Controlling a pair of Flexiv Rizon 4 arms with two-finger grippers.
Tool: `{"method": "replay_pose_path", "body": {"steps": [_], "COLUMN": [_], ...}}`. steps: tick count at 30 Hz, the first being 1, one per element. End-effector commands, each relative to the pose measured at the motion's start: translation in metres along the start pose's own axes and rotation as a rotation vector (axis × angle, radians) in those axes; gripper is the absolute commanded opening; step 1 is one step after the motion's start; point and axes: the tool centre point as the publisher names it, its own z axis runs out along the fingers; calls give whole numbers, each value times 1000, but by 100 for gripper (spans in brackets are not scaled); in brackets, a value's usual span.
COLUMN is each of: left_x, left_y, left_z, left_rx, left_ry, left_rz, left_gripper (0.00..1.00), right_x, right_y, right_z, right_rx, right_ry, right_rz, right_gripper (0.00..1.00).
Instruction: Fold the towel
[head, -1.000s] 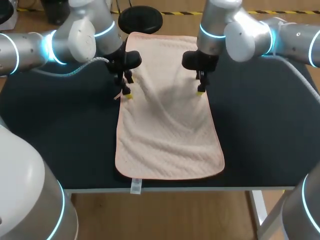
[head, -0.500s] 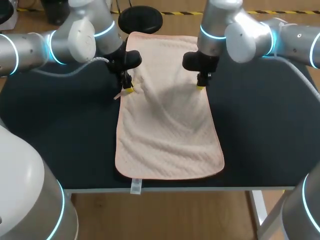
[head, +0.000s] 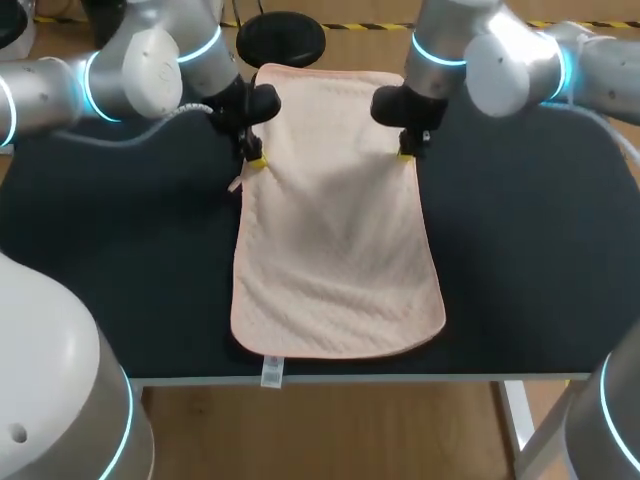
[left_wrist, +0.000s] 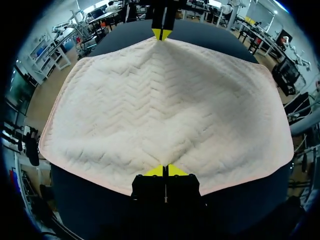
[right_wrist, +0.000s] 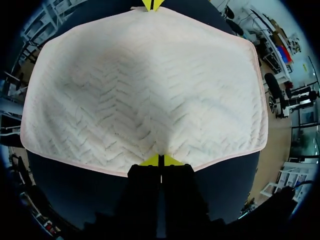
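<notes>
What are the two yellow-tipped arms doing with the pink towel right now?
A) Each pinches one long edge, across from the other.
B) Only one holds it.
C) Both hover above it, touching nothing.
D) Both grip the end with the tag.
A: the left tool and the right tool are each closed on a side edge of the towel, facing each other across it.

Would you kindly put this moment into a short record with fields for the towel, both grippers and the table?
towel: pale pink, spread lengthwise, unfolded
left gripper: shut on the towel's left long edge
right gripper: shut on the towel's right long edge
table: dark top, towel's near end at its front edge
</notes>
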Motion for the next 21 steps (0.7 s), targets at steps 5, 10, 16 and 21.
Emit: {"method": "replay_pose_path", "body": {"steps": [5, 10, 16, 21], "left_x": [6, -3, -34, -63], "left_y": [-16, -42, -57, -60], "left_z": [-85, -151, -218, -256], "left_rx": [3, -11, -59, -93], "left_ry": [-97, -212, -387, -468], "left_rz": [-24, -6, 42, 39], "left_gripper": [0, 0, 0, 0], "right_x": [-10, -32, -69, -97], "right_y": [-4, 13, 13, 14], "right_z": [-93, -164, -218, -249], "right_rx": [-152, -191, -154, -136], "right_ry": [-73, -232, -365, -426], "right_rz": [1, -66, -115, -149], "right_gripper": [0, 0, 0, 0]}}
